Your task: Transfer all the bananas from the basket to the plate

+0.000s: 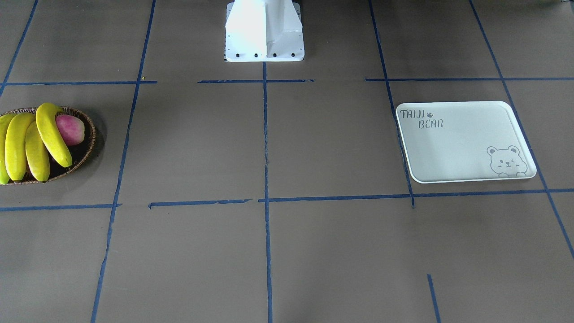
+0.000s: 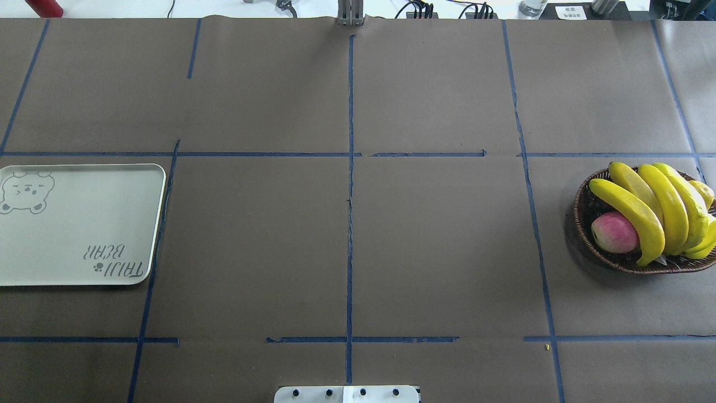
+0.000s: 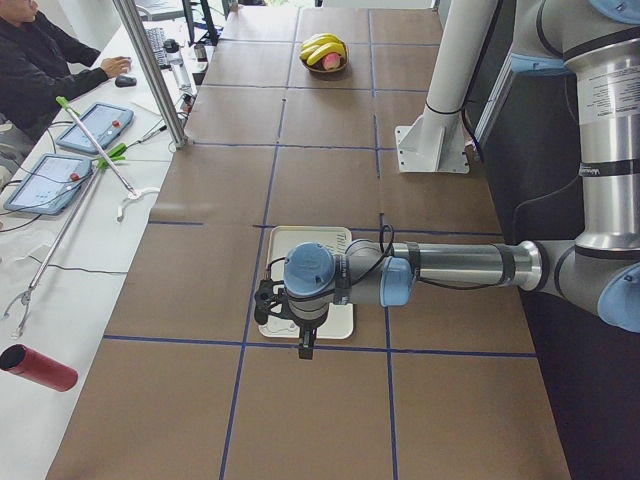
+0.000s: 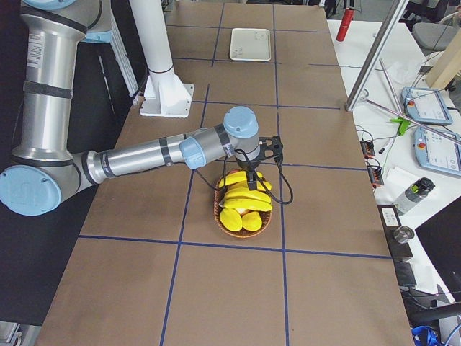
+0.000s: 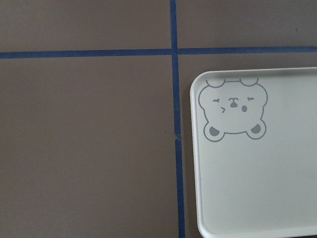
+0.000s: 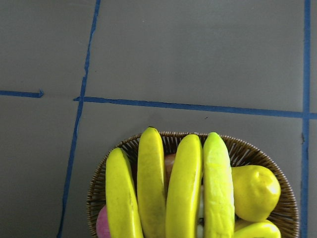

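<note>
Taped table (image 2: 279,252): apple (image 2: 614,232) crowds bananas (image 2: 668,207) (same basket (image 2: 621,262)).

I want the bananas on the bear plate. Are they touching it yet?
Apart. The overhead view shows the bananas in the basket at one end and the plate at the other, with brown table between.

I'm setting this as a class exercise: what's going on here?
No transfer has begun. All four bananas lie in the basket beside an apple, and the plate is bare. The right gripper hangs over the basket, the left gripper over the plate; whether either is open cannot be told.
</note>
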Tool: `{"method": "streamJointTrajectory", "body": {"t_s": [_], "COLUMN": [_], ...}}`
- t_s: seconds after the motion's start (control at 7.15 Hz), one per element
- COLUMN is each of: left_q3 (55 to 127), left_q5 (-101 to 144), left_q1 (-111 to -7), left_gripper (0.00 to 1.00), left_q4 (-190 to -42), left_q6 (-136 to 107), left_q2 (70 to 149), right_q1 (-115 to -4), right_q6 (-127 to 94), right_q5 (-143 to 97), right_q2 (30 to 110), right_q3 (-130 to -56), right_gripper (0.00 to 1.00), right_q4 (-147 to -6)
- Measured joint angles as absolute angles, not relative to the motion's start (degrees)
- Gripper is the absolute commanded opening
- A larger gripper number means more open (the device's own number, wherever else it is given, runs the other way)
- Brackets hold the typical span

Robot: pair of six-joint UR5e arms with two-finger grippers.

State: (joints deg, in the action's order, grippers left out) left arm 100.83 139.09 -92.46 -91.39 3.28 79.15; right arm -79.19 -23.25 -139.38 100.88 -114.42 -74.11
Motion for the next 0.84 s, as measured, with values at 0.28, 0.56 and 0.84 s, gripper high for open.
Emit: {"method": "streamJointTrajectory", "body": {"t_s": [0.28,0.56,0.84], "left_q3": [100.9,101.2,101.3], "left_q5": [139.1,139.1,139.2], "left_q1": [-92.5,-92.5,-92.6], "left_gripper": [1.0,1.0,1.0], "left_q4": [-91.5,-91.5,-91.5], "left_q6": [3.3,3.3,3.2], "left_q2": [79.2,79.2,79.1], "right_q1": [-71.6,-66.7,-62.9], "right_q6": [-32.3,-34.7,-35.1], "right_q5": [-136.1,-133.7,-130.8], "right_q2": [103.5,104.2,104.4], "right_q3": [-114.8,-114.8,-114.5], "right_gripper": [1.0,1.0,0.99], "right_q4": [-64.5,-62.0,-61.7]}}
